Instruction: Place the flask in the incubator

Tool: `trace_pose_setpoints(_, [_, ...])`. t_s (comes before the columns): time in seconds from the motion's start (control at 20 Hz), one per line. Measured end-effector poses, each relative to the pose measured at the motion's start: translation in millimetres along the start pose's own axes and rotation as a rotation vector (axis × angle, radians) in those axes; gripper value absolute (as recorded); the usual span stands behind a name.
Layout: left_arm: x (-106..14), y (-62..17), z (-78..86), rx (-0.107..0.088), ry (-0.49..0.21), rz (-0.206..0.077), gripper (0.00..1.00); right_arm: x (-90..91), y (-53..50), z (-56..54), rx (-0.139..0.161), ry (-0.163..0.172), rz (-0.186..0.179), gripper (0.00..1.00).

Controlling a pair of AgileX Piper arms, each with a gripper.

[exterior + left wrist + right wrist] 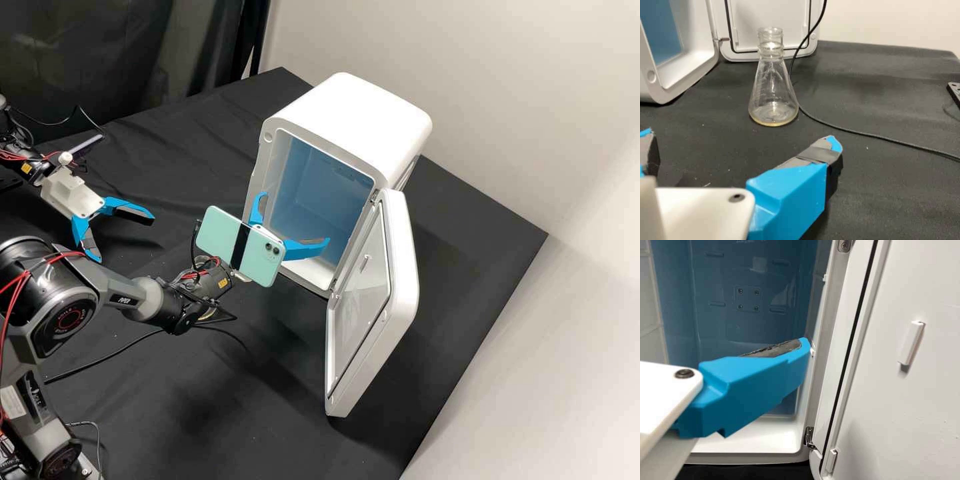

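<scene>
A clear, empty conical flask (772,85) stands upright on the black bench, a short way beyond my left gripper (735,160) and apart from it. That gripper (115,228) is open at the left of the bench, holding nothing. The white incubator (360,120) has a blue inside, and its door (373,300) is swung wide open. My right gripper (287,228) is open at the incubator's mouth with nothing in it. One blue finger (755,385) reaches past the sill by the door hinge.
A mint-green phone (243,245) is fixed on the right arm's wrist. A black cable (865,132) runs over the bench just behind the flask. The bench edge (493,333) drops off to the right of the door. Bare bench lies in front.
</scene>
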Motion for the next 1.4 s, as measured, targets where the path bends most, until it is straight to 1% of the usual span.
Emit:
trace_pose_setpoints(0.1, [0.0,0.9,-1.4,-0.008,-0.003,0.002,1.0,0.0,0.0,0.0,0.0,0.0,0.0,1.0])
trace_pose_setpoints(0.25, [-1.0,1.8,-4.6,-0.01,0.005,0.005,1.0,0.0,0.0,0.0,0.0,0.0,0.0,1.0])
trace_pose_setpoints(0.35, [-1.8,2.8,-6.3,-0.016,0.014,0.011,1.0,0.0,0.0,0.0,0.0,0.0,0.0,1.0])
trace_pose_setpoints(0.5, [-2.0,6.3,-6.5,-0.007,0.013,0.026,1.0,-1.9,-0.8,0.7,0.005,0.005,0.004,1.0])
trace_pose_setpoints(0.55, [-1.4,7.7,-6.4,-0.002,0.009,0.03,1.0,-3.5,-1.3,0.8,0.008,0.013,0.009,1.0])
trace_pose_setpoints(0.65, [-1.5,9.1,-5.8,0.003,0.005,0.038,1.0,-10.4,-4.3,5.2,0.001,0.017,0.006,1.0])
trace_pose_setpoints(0.75, [-1.5,9.3,-5.6,0.003,0.003,0.039,1.0,-19.7,-7.9,11.2,-0.015,0.02,-0.012,1.0])
trace_pose_setpoints(0.85, [-1.6,9.6,-5.5,0.004,0.002,0.041,1.0,-28.4,-10.1,16.2,-0.021,0.022,-0.021,1.0])
trace_pose_setpoints(0.95, [-2.0,10.6,-5.1,0.007,0.002,0.045,1.0,-35.9,-10.1,20.4,-0.024,0.028,-0.014,1.0])
trace_pose_setpoints(1.0, [-2.2,11.2,-4.9,0.008,0.001,0.049,1.0,-39.2,-10.6,23.4,-0.026,0.021,-0.015,1.0])
trace_pose_setpoints(1.1, [-2.4,11.6,-4.8,0.009,0.0,0.051,1.0,-42.9,-9.5,27.5,-0.032,0.019,-0.013,1.0])
trace_pose_setpoints(1.2, [-2.4,11.6,-4.8,0.009,0.0,0.051,1.0,-46.3,-7.7,32.5,-0.038,0.02,-0.003,1.0])
trace_pose_setpoints(1.3, [-2.2,11.5,-4.3,0.01,-0.002,0.051,1.0,-50.2,-6.9,37.8,-0.042,0.003,-0.008,1.0])
trace_pose_setpoints(1.35, [-2.2,11.5,-4.3,0.01,-0.002,0.051,1.0,-53.5,-7.5,40.9,-0.044,-0.009,-0.015,1.0])
trace_pose_setpoints(1.4, [-2.0,11.4,-3.9,0.011,-0.004,0.05,1.0,-55.3,-8.5,42.2,-0.046,-0.012,-0.023,1.0])
